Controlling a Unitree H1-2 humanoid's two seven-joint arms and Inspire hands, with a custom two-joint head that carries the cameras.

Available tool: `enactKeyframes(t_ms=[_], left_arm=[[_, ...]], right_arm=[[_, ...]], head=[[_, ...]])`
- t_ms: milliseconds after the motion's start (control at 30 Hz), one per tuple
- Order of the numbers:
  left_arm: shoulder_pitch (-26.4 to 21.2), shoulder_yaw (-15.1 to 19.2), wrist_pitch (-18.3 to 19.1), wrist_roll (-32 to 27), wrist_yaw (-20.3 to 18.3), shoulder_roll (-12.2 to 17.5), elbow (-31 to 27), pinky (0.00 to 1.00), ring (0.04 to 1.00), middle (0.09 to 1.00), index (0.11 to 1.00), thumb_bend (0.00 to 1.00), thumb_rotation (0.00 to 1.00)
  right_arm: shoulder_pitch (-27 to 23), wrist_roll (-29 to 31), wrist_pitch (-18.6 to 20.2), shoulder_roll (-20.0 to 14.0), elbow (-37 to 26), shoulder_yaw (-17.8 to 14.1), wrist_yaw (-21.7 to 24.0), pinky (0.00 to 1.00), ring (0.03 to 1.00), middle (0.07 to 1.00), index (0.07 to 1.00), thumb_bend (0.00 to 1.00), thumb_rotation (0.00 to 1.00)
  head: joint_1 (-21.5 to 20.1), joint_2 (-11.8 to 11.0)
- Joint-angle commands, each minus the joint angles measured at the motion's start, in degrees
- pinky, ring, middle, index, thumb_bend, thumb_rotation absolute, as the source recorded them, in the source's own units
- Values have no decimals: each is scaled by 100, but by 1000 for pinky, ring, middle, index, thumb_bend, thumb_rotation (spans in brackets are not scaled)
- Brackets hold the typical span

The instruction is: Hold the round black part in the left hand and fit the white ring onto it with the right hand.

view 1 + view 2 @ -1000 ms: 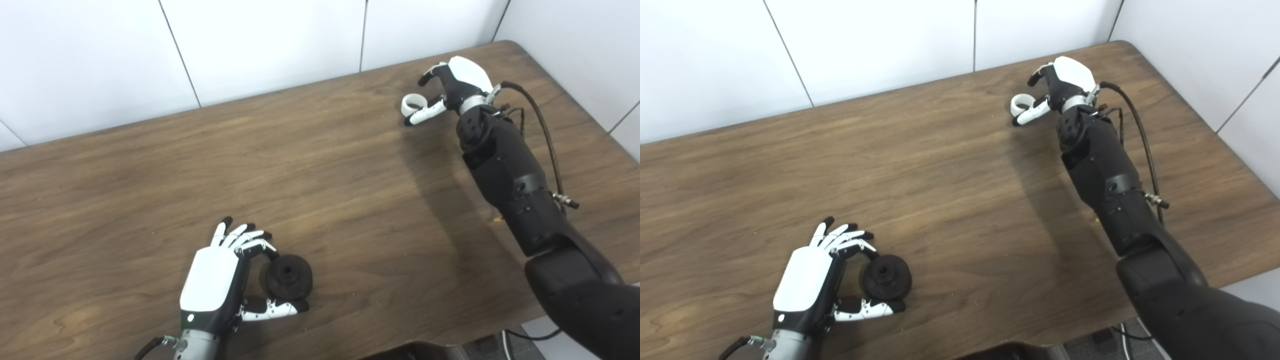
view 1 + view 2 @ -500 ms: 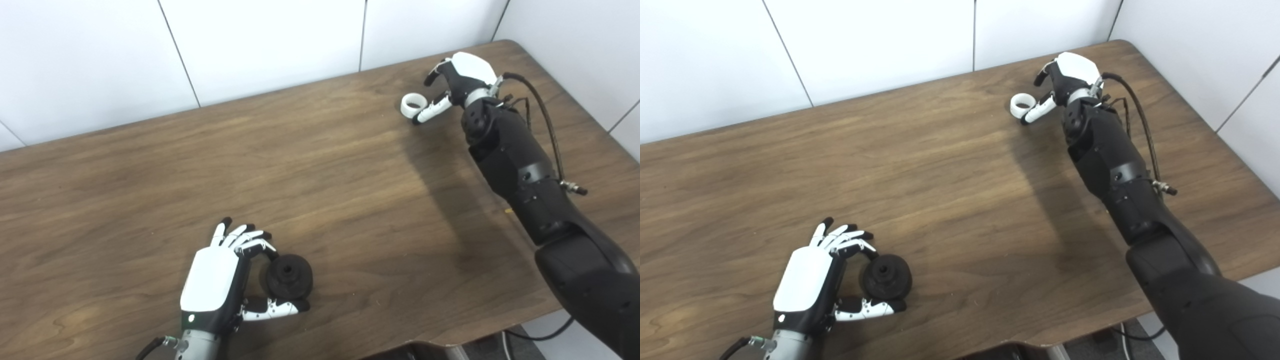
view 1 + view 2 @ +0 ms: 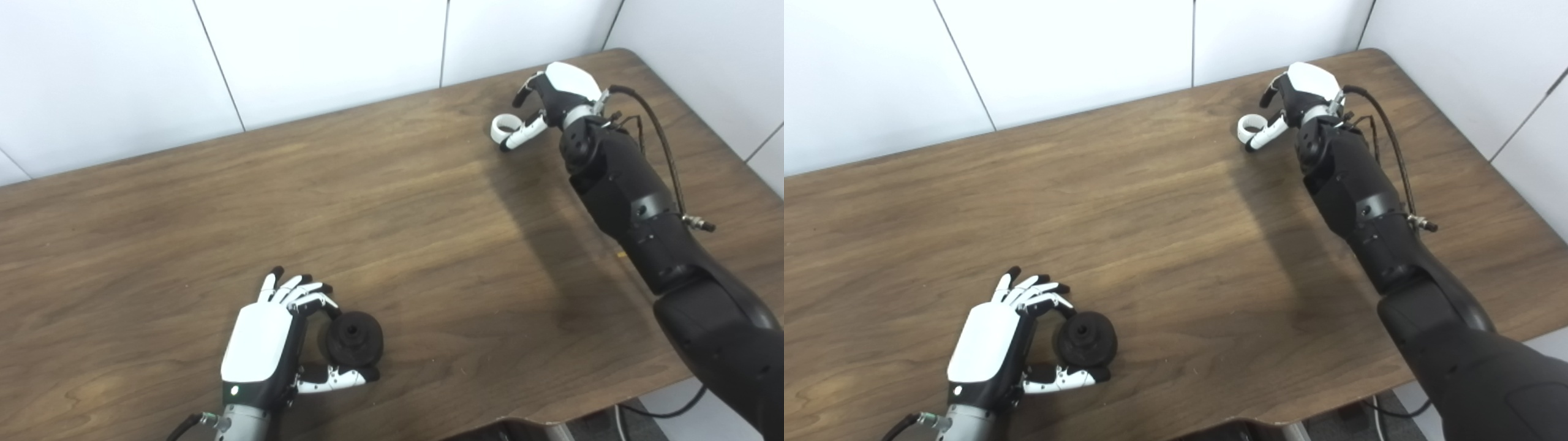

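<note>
right hand (image 3: 560,92) edging back toward the white ring (image 3: 503,125), thumb now against its side, forearm swinging left

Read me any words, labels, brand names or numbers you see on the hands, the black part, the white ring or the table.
None: no readable text, number or logo appears in either view.
left hand: plain white back, no marking.
right hand: plain white shell, no marking.
round black part: bare black surface.
white ring: bare white.
table: wood grain only.
</note>
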Motion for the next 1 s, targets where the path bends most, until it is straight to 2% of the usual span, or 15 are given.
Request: enactKeyframes(t_ms=[0, 967], left_arm=[[111, -35, 31, 122, -118, 55, 15, 1000, 869, 760, 483, 524, 53], [117, -32, 26, 135, -169, 63, -24, 1000, 868, 758, 483, 524, 52]], right_arm=[[-320, 26, -30, -123, -75, -15, -141, 1000, 1000, 924, 645, 899, 233], [-182, -66, -13, -129, 48, 10, -63, 997, 987, 914, 633, 894, 227]], head=[[8, 11], [3, 38]])
